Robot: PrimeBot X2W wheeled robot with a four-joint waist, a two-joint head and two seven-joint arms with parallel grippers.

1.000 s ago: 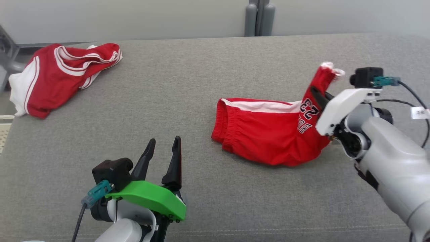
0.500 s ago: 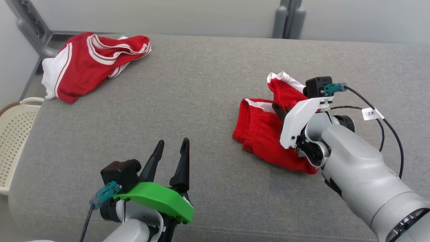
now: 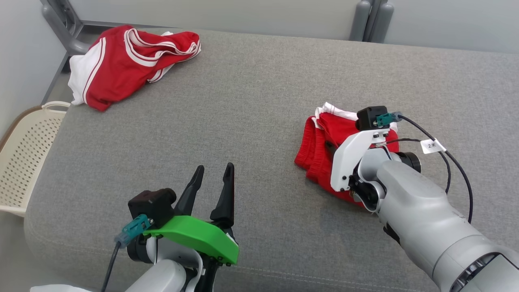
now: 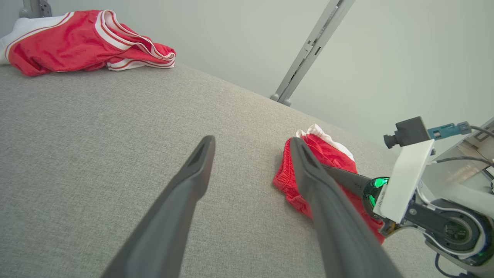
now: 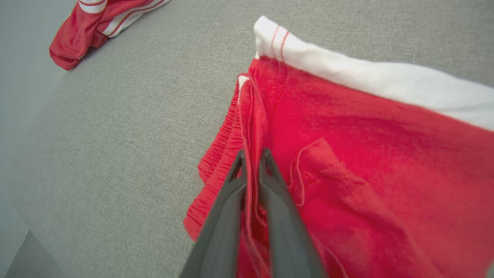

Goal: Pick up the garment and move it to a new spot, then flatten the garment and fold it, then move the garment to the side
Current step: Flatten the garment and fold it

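Red shorts [image 3: 320, 142] (doubled over), a fold pinched between right gripper [image 5: 252, 156] fingers; left gripper [image 3: 215, 167] fingers wide, well clear

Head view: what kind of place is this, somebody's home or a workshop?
Likely a robot test room, not a home: grey padded bench against bare walls, metal posts behind, cream perforated basket beside it, red shorts on it.

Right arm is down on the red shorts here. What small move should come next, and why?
Probably open the right gripper and lift clear. Its fingers pinch a fold of the red shorts, which lie doubled over, flat on the grey cushion, so the fold looks laid. The left gripper hangs open, apart from them.
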